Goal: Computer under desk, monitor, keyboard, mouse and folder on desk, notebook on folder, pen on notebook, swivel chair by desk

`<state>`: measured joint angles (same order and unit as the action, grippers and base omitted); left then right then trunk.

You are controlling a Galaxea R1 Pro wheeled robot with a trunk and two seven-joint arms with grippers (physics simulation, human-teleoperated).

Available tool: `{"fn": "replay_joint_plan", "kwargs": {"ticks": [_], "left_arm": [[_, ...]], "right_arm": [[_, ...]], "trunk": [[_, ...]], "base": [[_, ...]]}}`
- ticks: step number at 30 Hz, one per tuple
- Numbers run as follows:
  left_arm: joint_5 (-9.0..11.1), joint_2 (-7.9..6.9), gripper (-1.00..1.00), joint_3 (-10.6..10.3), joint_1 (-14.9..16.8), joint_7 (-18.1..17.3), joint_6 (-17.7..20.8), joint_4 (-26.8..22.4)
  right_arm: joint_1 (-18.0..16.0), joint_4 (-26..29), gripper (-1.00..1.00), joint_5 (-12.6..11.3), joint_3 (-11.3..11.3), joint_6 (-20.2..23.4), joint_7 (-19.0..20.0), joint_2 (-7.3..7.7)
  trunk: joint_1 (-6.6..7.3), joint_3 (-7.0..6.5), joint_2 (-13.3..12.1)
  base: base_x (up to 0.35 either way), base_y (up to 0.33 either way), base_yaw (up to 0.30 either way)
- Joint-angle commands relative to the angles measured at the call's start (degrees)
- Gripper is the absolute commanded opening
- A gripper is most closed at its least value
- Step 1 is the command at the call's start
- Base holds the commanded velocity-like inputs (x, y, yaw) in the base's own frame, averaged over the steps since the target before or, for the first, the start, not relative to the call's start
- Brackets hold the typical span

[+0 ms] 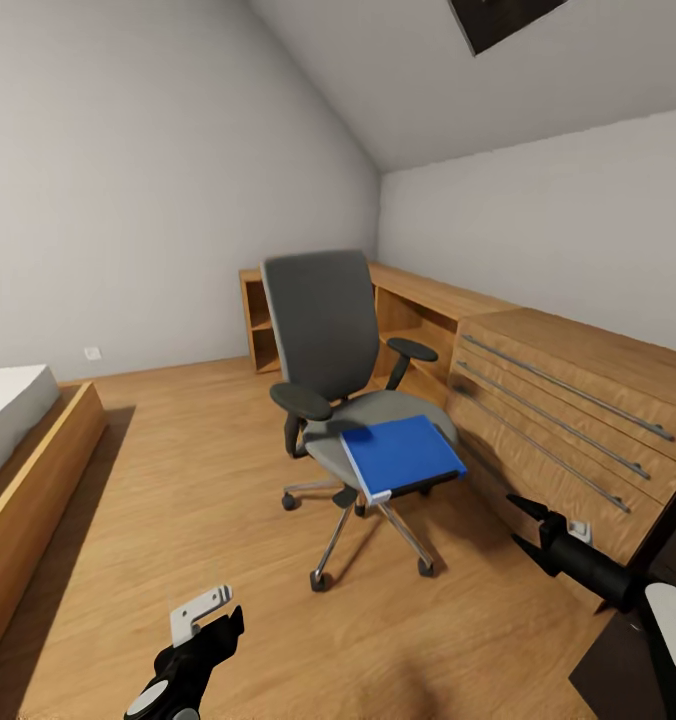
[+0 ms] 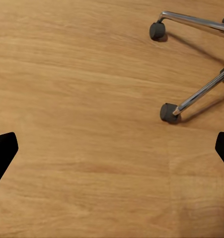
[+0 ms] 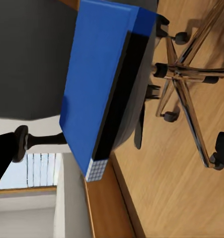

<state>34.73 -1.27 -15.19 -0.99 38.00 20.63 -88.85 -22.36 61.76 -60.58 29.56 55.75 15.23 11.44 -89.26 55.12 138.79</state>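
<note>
The chair (image 1: 353,400) stands on the wooden floor (image 1: 178,480) in the middle of the room, its grey back upright and its metal legs spread on small wheels. The folder (image 1: 402,456) lies flat on the front of the seat, its near corner jutting past the seat edge. To the chair's right a light wooden chest (image 1: 568,410) with long bar handles runs along the wall, joined to a low shelf unit (image 1: 268,320) in the far corner. A bed (image 1: 13,440) with a wooden frame sits at the room's left edge.

The left pincer (image 1: 213,610) hangs low over bare floor, well apart from the chair; in the left wrist view its dark fingertips (image 2: 3,151) stand wide apart, with two chair wheels (image 2: 169,112) near them on the floor. The right pincer (image 1: 523,525) is raised near the chest, near the folder but not touching it, its fingers spread with nothing between them. The right wrist view looks along the folder (image 3: 99,74) from its edge, showing the blue cover, the dark side and the chair's metal base (image 3: 184,74) behind it.
</note>
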Motion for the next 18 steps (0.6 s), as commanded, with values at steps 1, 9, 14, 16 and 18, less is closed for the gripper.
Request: {"fn": "replay_joint_plan", "kwargs": {"ticks": [1, 9, 14, 16, 18], "left_arm": [[0.34, -0.05, 1.00, -0.10, 0.02, 0.41, 0.12, -0.10], [0.34, -0.05, 1.00, -0.10, 0.02, 0.41, 0.12, -0.10], [0.34, -0.05, 1.00, -0.12, 0.02, 0.41, 0.12, -0.10], [0.34, -0.05, 1.00, -0.15, 0.02, 0.41, 0.12, -0.10], [0.34, -0.05, 1.00, -0.17, 0.02, 0.41, 0.12, -0.10]], "right_arm": [[-0.05, -0.03, 1.00, 0.53, 0.13, 0.28, 0.57, -0.01], [-0.05, -0.06, 1.00, 0.46, 0.14, 0.32, 0.59, 0.00], [-0.05, 0.02, 1.00, 0.54, 0.14, 0.17, 0.59, -0.08], [-0.05, 0.03, 1.00, 0.55, 0.14, 0.16, 0.59, -0.09], [-0.05, 0.03, 1.00, 0.55, 0.14, 0.15, 0.59, -0.10]], "trunk": [[-0.22, 0.23, 0.44], [-1.98, 1.66, 3.64], [-2.49, 2.69, 4.49], [-2.54, 3.13, 4.51], [-2.59, 3.57, 4.54]], "base": [[0.000, 0.000, 0.000], [0.000, 0.000, 0.000], [0.000, 0.000, 0.000], [0.000, 0.000, 0.000], [0.000, 0.000, 0.000]]}}
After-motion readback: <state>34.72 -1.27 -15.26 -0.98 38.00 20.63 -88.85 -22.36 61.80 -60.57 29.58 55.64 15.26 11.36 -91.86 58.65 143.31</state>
